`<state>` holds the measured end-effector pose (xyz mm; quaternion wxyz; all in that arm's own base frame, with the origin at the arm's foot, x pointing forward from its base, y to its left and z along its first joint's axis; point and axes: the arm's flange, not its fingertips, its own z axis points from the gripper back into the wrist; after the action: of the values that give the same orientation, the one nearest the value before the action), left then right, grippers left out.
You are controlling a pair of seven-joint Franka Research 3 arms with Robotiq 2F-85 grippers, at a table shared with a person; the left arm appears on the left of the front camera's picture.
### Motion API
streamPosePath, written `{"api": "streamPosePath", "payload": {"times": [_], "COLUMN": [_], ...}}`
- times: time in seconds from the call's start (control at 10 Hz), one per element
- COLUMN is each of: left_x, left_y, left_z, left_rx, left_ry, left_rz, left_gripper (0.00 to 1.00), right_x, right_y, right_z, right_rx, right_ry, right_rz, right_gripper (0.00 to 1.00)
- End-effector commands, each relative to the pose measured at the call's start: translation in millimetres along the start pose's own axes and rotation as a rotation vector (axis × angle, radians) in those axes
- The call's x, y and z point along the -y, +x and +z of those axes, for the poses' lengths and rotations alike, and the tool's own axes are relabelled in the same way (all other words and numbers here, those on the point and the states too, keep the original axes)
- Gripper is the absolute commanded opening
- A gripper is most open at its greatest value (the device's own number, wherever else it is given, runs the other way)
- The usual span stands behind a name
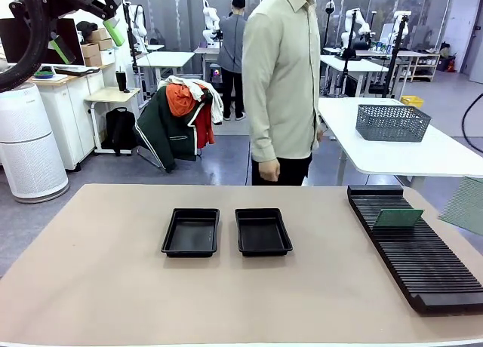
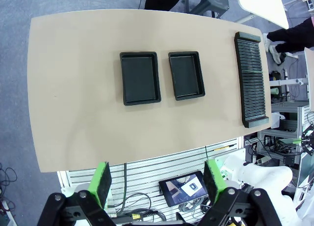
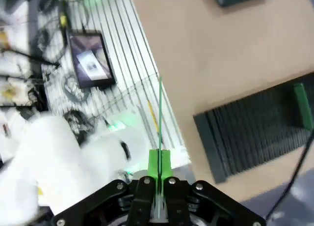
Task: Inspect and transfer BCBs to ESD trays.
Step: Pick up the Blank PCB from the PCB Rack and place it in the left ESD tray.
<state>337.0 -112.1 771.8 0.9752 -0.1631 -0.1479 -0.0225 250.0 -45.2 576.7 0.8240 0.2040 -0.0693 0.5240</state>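
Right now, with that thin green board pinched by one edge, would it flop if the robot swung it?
Probably not: the green board juts from the right end effector as a straight line, with no sag, so it seems stiff. Edge-on it looks thin, so likely light. Gripped along one edge, it might twist or slip if swung hard.

Two trays (image 1: 191, 211) sit side by side on the bench (image 1: 106, 287); a rack (image 1: 423, 264) lies to their right, one board (image 1: 398, 217) standing in it.
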Motion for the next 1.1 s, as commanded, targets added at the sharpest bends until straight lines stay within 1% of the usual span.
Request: {"api": "streamPosePath", "payload": {"times": [0.0,0.2,0.4,0.8,0.9,1.0], "left_x": [-0.3,-0.3,-0.3,-0.3,-0.3,-0.3], "left_y": [-0.8,-0.8,-0.8,-0.8,-0.8,-0.8], "left_z": [-0.6,-0.6,-0.6,-0.6,-0.6,-0.6], "left_rx": [-0.001,-0.001,-0.001,-0.001,-0.001,-0.001], "left_ry": [0.0,0.0,0.0,0.0,0.0,0.0], "left_rz": [0.0,0.0,0.0,0.0,0.0,0.0], "left_gripper": [1.0,1.0,1.0,1.0,1.0,1.0], "right_x": [6.2,15.4,24.7,41.4,48.1,52.0], "right_y": [30.0,57.8,85.9,145.6,162.7,176.6], "right_z": [-7.1,-31.5,-59.2,-115.0,-131.8,-146.4], "right_rx": [0.108,0.181,0.266,0.409,0.455,0.496], "right_ry": [0.114,0.221,0.294,0.349,0.358,0.377], "right_rz": [-0.188,-0.353,-0.502,-0.648,-0.736,-0.751], "right_gripper": [0.03,0.03,0.03,0.03,0.03,0.03]}}
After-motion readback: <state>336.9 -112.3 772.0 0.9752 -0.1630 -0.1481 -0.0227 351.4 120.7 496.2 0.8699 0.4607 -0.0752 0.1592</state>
